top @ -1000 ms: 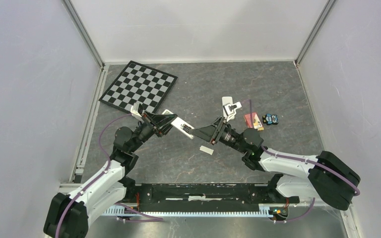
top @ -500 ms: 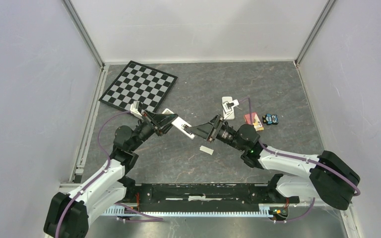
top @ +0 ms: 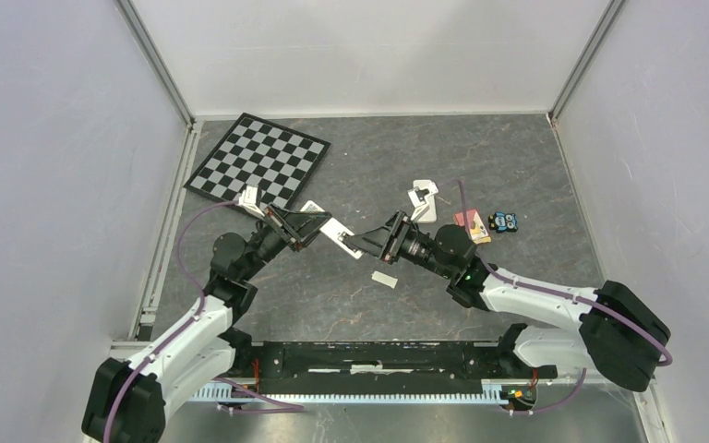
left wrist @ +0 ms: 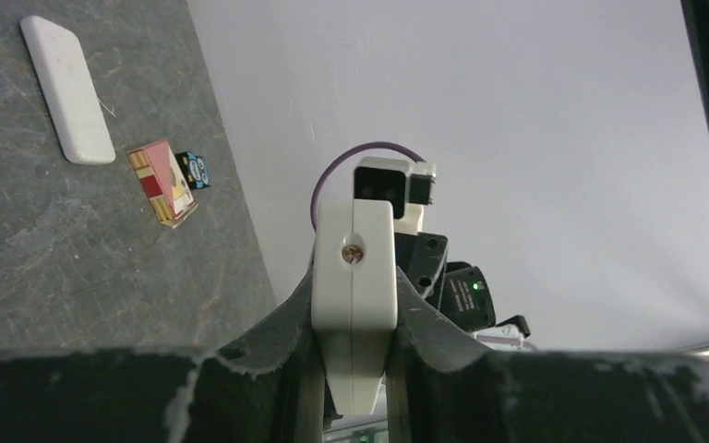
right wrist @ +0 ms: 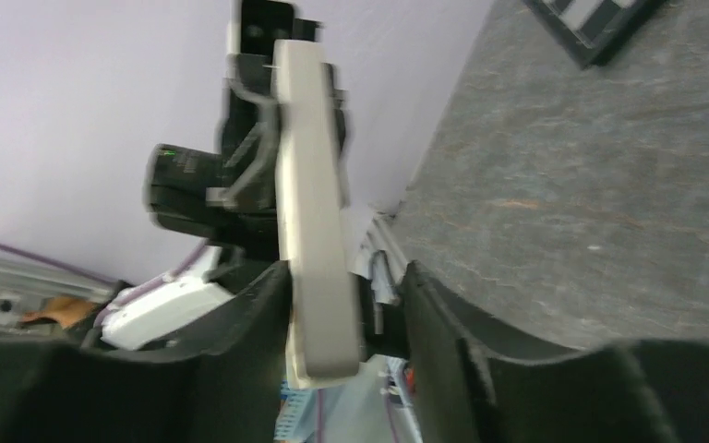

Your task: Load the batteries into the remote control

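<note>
White remote control [top: 332, 228] is held off the table [top: 480, 166] — left gripper [left wrist: 354, 332] clamped on one end, right gripper [right wrist: 346, 323] straddling the other, a gap beside one finger. Batteries visible; loading appears under way.

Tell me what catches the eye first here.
A white remote control is held up over the middle of the table, the left gripper clamped on one end and the right gripper straddling the other. A checkerboard lies at the far left corner.
</note>
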Motion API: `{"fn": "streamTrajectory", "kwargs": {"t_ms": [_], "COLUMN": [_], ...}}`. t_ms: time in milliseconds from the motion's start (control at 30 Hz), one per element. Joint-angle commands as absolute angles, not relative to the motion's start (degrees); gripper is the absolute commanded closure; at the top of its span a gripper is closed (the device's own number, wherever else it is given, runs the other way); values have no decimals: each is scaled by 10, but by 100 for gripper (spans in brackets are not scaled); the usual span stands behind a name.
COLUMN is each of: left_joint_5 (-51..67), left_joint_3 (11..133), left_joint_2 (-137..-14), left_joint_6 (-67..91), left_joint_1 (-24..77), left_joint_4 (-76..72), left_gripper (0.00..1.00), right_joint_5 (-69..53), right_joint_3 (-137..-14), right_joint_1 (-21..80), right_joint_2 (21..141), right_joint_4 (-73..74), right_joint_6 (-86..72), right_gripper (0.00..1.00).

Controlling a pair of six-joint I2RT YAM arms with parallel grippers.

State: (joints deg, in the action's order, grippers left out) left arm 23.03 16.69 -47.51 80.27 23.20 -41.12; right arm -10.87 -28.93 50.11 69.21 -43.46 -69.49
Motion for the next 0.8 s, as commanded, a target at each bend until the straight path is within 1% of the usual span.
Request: {"fn": "streamTrajectory", "kwargs": {"t_ms": [0, 33, 100, 167, 267, 400, 433, 500, 600, 767], "left_joint_5": [257, 250, 242, 238, 239, 241, 242, 242, 248, 264], "left_joint_3": [207, 206, 203, 203, 203, 204, 205, 206, 208, 213], "left_joint_2": [-446, -439, -429, -421, -414, -411, -410, -411, -413, -420], "left_joint_6": [732, 719, 694, 679, 664, 655, 654, 653, 650, 645], "left_joint_1": [239, 239, 239, 239, 238, 238, 238, 239, 239, 239], "left_joint_4": [-429, -410, -389, -369, -358, -351, -350, -349, -349, -351], "left_gripper": [98, 98, 98, 98, 98, 98, 98, 98, 98, 98], "right_joint_5": [-88, -93, -108, -117, -112, -112, -126, -190, -212, -219], "right_joint_3": [-311, -312, -308, -304, -305, -323, -331, -358, -402, -425], "right_joint_1": [494, 492, 489, 486, 483, 482, 482, 482, 484, 484], "right_joint_2": [688, 681, 662, 646, 628, 625, 627, 642, 657, 675], "right_joint_4": [-347, -354, -377, -397, -390, -356, -356, -362, -275, -242], "right_joint_6": [-635, -622, -598, -580, -551, -495, -472, -406, -328, -283], "right_gripper": [29, 22, 15, 14, 14, 21, 22, 26, 28, 33]}}
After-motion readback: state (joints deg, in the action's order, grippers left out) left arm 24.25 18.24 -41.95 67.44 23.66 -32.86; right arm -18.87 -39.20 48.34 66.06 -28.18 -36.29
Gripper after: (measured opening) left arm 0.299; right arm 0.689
